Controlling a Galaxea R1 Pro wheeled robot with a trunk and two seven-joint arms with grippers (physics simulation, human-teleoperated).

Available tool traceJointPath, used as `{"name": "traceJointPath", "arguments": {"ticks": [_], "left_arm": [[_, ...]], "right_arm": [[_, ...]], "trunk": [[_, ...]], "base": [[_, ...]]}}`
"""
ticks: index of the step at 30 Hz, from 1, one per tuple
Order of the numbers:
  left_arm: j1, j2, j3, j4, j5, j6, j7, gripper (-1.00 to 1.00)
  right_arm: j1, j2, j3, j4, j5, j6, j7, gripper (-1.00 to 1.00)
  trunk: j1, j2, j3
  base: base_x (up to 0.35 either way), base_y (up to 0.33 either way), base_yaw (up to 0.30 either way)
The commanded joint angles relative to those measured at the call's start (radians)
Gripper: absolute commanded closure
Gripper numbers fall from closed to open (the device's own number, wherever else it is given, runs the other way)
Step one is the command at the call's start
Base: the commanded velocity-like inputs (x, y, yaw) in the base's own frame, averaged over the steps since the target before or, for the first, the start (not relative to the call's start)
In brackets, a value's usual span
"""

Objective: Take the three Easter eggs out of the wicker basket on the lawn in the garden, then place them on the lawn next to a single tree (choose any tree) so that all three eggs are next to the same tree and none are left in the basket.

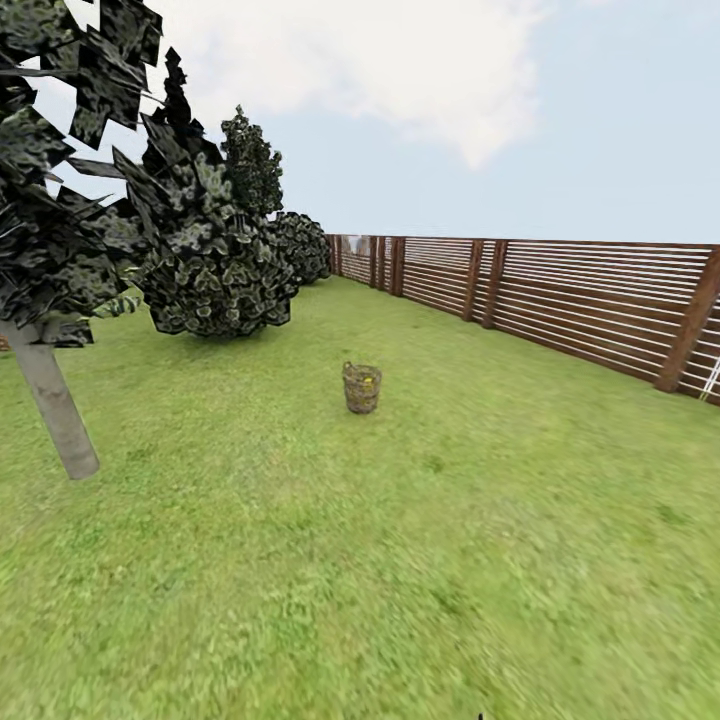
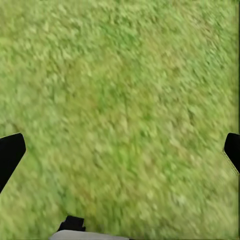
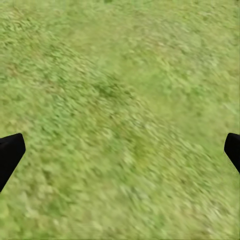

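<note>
Green lawn stretched across the garden under a pale sky with a broad white cloud, its short grass patched lighter and darker. Well out on the grass, near the middle of the head view, stood the wicker basket, upright and small with distance; a fleck of bright yellow showed at its rim, probably one of the Easter eggs, though the view was too coarse to count them. To the left rose a tree with a bare, pale grey-brown trunk leaning slightly and a dark, jagged-leaved crown, well apart from the basket. Behind it sat a large dark bush, with a smaller one farther back near the fence. A brown slatted wooden fence ran along the right side of the lawn and receded toward the far corner. The left gripper hung over bare grass, its black fingertips at opposite edges of the left wrist view, spread wide with nothing between them. The right gripper likewise faced plain grass, its fingertips far apart and empty.
</note>
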Motion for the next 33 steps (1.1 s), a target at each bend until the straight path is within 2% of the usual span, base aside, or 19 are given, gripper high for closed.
{"name": "traceJointPath", "arguments": {"ticks": [1, 26, 33], "left_arm": [[0.000, 0.000, 0.001, 0.001, 0.002, -0.003, 0.001, -1.00], [0.000, -0.001, 0.001, 0.000, 0.001, -0.003, -0.001, -1.00], [0.000, -0.001, 0.001, 0.000, 0.001, -0.002, 0.000, -1.00]], "right_arm": [[0.000, 0.000, 0.001, 0.001, 0.000, -0.002, -0.003, -1.00], [0.000, 0.000, 0.000, 0.001, -0.002, -0.002, -0.003, -1.00], [0.000, 0.000, -0.002, 0.001, -0.002, -0.002, -0.003, -1.00]], "trunk": [[0.001, -0.001, 0.000], [0.001, -0.001, 0.000], [0.001, -0.001, 0.000]], "base": [[0.311, -0.184, 0.000], [0.311, -0.184, 0.000], [0.311, -0.184, 0.166]]}}
